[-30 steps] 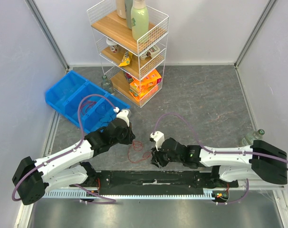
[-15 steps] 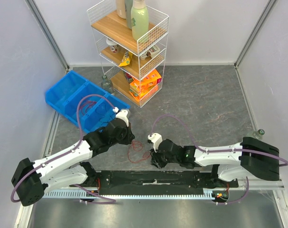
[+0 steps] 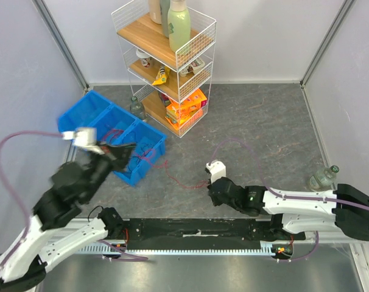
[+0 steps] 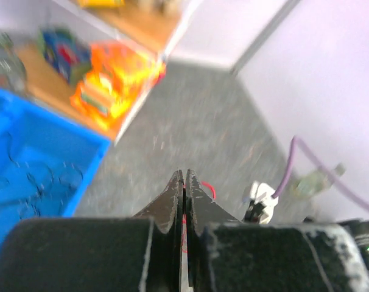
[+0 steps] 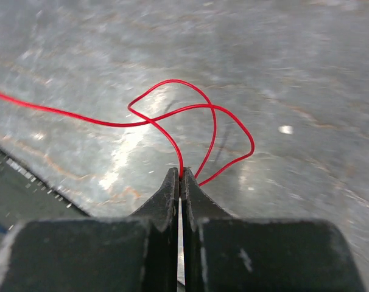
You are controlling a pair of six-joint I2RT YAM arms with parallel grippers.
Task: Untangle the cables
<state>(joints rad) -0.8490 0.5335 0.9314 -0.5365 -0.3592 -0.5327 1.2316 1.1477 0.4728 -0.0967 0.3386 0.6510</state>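
A thin red wire [image 3: 178, 181] runs across the grey table from my left gripper [image 3: 131, 148] to my right gripper [image 3: 211, 190]. The left gripper is raised over the corner of the blue bin and is shut on the red wire [image 4: 186, 226], which shows between its jaws in the left wrist view [image 4: 185, 173]. The right gripper [image 5: 181, 172] is low over the table and shut on the red wire [image 5: 200, 115], which makes loose crossing loops just past its tips. I see no black wire on the table.
The blue divided bin [image 3: 69, 119] at the left holds several thin wires. A wire shelf rack [image 3: 201, 56] with bottles and packets stands at the back. One small bottle [image 3: 136, 107] stands by the rack and another [image 3: 322, 177] at the right wall.
My left arm has lifted and swung left to the blue bin, drawing the small red tangle out into a long line. My right gripper has shifted slightly right, and has just closed on the wire.
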